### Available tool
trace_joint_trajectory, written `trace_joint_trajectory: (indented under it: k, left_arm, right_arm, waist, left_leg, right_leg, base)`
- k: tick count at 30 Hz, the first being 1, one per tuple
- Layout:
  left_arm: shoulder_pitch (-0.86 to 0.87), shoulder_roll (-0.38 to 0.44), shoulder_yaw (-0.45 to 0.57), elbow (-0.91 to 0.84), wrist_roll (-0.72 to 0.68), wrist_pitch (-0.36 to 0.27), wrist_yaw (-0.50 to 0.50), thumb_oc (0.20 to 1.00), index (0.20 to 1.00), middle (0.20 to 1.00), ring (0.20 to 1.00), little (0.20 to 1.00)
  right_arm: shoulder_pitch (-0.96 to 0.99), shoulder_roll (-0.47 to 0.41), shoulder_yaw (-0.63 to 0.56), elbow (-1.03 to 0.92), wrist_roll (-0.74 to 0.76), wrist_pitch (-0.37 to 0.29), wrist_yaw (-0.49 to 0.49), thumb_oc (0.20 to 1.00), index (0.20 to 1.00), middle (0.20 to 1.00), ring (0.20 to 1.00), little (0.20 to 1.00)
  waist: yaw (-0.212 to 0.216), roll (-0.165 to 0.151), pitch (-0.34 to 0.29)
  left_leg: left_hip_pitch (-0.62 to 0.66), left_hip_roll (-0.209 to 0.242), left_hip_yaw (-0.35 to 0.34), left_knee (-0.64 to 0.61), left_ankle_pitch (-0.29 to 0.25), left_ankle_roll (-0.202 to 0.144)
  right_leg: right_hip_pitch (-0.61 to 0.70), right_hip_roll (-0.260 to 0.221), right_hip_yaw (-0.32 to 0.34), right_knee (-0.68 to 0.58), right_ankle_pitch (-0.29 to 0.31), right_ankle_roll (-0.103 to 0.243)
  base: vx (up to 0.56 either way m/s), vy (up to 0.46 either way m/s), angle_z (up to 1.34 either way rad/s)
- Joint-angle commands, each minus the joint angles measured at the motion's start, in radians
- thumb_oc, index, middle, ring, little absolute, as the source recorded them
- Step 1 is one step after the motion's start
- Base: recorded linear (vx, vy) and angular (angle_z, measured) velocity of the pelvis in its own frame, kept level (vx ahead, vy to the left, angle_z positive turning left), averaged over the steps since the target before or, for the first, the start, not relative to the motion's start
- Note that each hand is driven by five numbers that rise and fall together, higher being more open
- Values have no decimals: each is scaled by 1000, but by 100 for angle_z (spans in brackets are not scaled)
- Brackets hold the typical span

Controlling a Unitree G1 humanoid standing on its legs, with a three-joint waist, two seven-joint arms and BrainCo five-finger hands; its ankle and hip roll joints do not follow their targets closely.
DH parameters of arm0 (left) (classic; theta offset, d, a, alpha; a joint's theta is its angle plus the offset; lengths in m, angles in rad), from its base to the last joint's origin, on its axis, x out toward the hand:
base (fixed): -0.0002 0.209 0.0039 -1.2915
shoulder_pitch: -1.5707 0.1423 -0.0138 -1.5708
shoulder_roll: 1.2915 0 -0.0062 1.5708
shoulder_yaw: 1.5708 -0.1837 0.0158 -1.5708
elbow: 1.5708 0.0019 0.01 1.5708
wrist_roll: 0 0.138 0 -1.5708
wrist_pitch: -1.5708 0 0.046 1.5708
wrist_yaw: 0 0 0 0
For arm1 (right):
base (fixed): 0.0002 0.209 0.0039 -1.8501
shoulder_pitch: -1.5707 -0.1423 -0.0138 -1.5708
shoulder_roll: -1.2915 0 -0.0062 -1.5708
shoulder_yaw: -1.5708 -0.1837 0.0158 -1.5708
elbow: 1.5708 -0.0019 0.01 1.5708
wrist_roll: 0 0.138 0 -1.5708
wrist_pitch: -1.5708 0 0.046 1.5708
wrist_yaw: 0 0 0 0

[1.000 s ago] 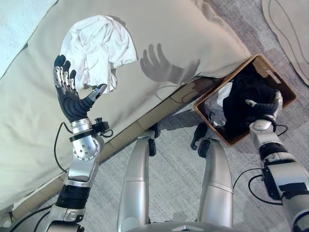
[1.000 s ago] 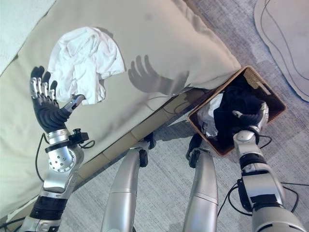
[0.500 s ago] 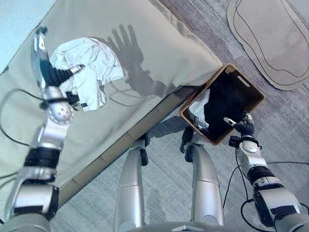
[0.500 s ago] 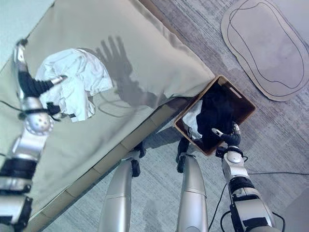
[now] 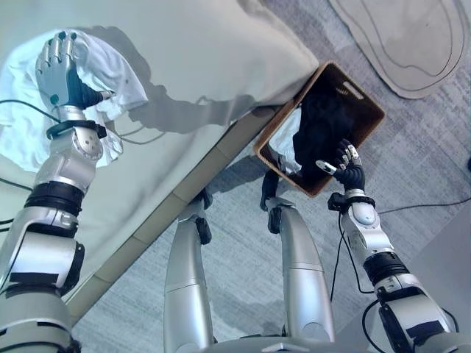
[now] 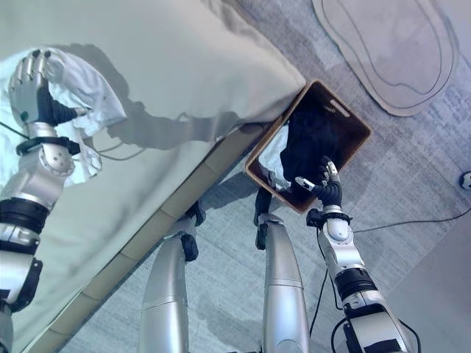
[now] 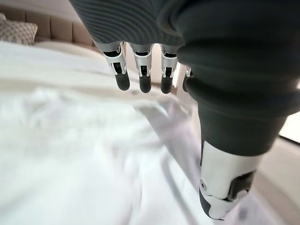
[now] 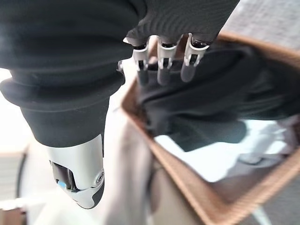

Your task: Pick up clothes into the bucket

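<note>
Left robot hand (image 5: pixel 59 66) spread above white garment (image 5: pixel 110 77)

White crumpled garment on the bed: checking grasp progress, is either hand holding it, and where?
Nothing is held. The left hand hovers open over the white crumpled garment; the right hand is open by the brown woven basket.

light: bright, hard | shadow: arm's, dark on bed (image 5: pixel 221 59) | wrist views: background blurred

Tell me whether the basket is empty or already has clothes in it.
Not empty. The basket on the floor holds a dark garment and a white one; the right hand hovers open over its near edge.
</note>
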Motion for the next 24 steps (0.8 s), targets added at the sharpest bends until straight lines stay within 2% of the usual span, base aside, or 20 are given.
trace_joint_trajectory:
  k: [1,2,3,8,11,12,13,19,24]
  left_arm:
    - [-29,74,-12,55,12,-1,-16,1000,1000,1000,1000,1000]
    - [-30,74,-13,56,12,-1,-16,1000,1000,1000,1000,1000]
    - [-74,67,-52,138,16,17,-34,1000,1000,1000,1000,1000]
    - [-116,43,-67,223,27,83,-98,1000,1000,1000,1000,1000]
    - [-111,43,-55,260,12,83,-120,1000,1000,1000,1000,1000]
    - [-101,41,-47,283,3,90,-142,526,526,526,526,526]
    - [-97,40,-41,281,-1,91,-149,200,200,200,200,200]
    - [-32,37,11,209,3,91,-153,200,200,200,200,200]
    - [63,26,68,122,11,60,-134,200,200,200,200,200]
  right_arm:
    - [85,-42,18,-123,19,-59,8,1000,1000,1000,1000,1000]
    - [85,-42,17,-123,19,-59,8,1000,1000,1000,1000,1000]
    - [91,-48,21,-136,22,-60,9,1000,1000,1000,1000,1000]
    - [115,-37,8,-148,15,-51,9,1000,1000,1000,1000,1000]
    - [114,-32,8,-143,12,-47,10,1000,1000,1000,1000,1000]
    - [117,-27,8,-145,14,-45,15,1000,1000,1000,1000,1000]
    - [119,-25,5,-143,14,-44,17,1000,1000,1000,1000,1000]
    - [126,-9,-4,-134,5,-38,23,1000,1000,1000,1000,1000]
    - [121,-2,-7,-114,-4,-31,29,1000,1000,1000,1000,1000]
  waist:
    - [-14,7,-54]
    - [-13,7,-55]
    - [-21,4,-52]
    - [-24,6,-58]
    - [-24,6,-62]
    - [-24,6,-65]
    - [-22,6,-69]
    - [-16,10,-87]
    - [-8,13,-104]
  left_leg:
    - [-59,10,-31,70,-70,-37]
    - [-60,10,-31,71,-71,-37]
    - [-87,8,-32,100,-78,-35]
    - [-124,7,-33,138,-94,-28]
    - [-128,8,-31,146,-98,-25]
    - [-129,10,-28,150,-100,-24]
    - [-128,10,-28,150,-102,-23]
    - [-107,11,-26,135,-103,-22]
    - [-31,12,-24,82,-96,-25]
  right_leg:
    - [-19,-37,107,-180,176,122]
    - [-19,-37,107,-179,176,122]
    - [-43,-34,110,-155,172,122]
    - [-76,-33,111,-125,164,121]
    - [-80,-34,112,-126,165,121]
    - [-82,-32,114,-126,167,121]
    - [-82,-34,114,-129,166,121]
    - [-67,-37,108,-139,165,120]
    - [-4,-41,101,-175,166,119]
  base:
    - [0,0,0]
    - [0,0,0]
    - [0,0,0]
    - [12,9,-2]
    - [17,10,-5]
    - [0,0,0]
    - [0,0,0]
    - [0,0,0]
    - [0,0,0]
